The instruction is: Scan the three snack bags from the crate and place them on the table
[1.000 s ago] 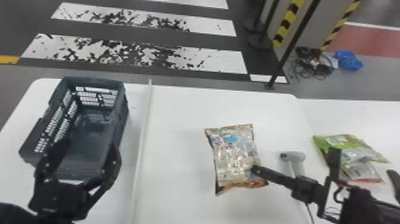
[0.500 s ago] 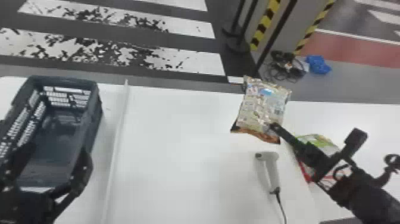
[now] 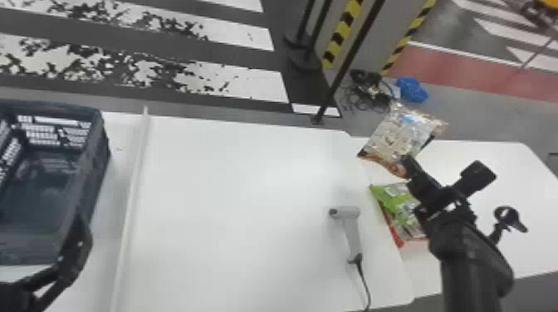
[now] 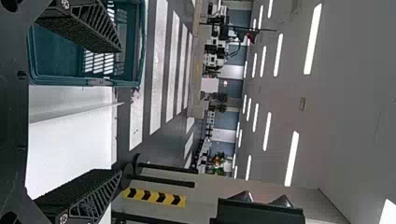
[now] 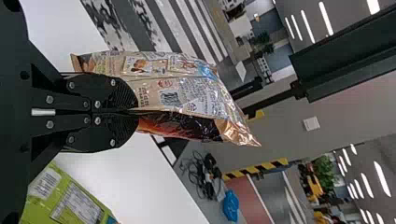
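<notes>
Snack bag (image 3: 394,135): brown and silver, tilted, held clear of the surface over the far left part of the right-hand worktop (image 3: 519,186). Right pincer (image 5: 133,111) is clenched on its near edge. Green bag (image 3: 392,203) lies nearer on that worktop, a red edge beside or under it; cannot tell if that is a third bag.

Scanner (image 3: 352,234) lies on the middle worktop (image 3: 249,186), left of the green bag. Crate (image 3: 93,166) stands far left; left pincer (image 4: 119,111) is released, fingers wide apart, near it.

Step in hand, judged: placing, scan presumably done, though unconfirmed. Next: lower the bag beyond or beside the green one, fully inside the far edge, then let go. Risk: overhang and a slide to the floor.
</notes>
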Tool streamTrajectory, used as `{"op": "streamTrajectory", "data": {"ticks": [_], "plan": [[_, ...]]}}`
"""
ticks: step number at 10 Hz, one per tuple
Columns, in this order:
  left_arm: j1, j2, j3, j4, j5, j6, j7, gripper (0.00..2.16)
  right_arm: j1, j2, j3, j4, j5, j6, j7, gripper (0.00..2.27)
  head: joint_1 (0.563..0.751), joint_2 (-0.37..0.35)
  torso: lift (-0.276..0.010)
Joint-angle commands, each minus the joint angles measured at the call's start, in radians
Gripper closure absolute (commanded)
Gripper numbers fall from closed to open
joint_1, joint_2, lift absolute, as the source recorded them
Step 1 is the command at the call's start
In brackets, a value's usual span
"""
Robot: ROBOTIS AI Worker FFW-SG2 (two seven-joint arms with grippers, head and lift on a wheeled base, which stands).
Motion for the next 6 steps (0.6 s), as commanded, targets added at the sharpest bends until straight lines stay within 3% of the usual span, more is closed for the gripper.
{"op": "streamTrajectory", "data": {"ticks": [1, 5, 6], "plan": [[0.005, 0.0, 0.003, 0.002, -0.002, 0.0, 0.0, 0.07, -0.088, -0.027, 0.052, 0.147, 0.106, -0.11, -0.039, 2.19, 0.695, -0.35, -0.037], [0.015, 0.003, 0.003, 0.003, -0.002, -0.025, 0.001, 0.07, -0.164, -0.04, 0.189, 0.385, 0.289, -0.304, -0.265, 2.19, 0.695, -0.35, -0.037], [0.015, 0.005, 0.003, 0.002, -0.001, -0.034, 0.0, 0.07, -0.168, -0.04, 0.192, 0.406, 0.304, -0.288, -0.298, 2.19, 0.695, -0.35, -0.037]]}}
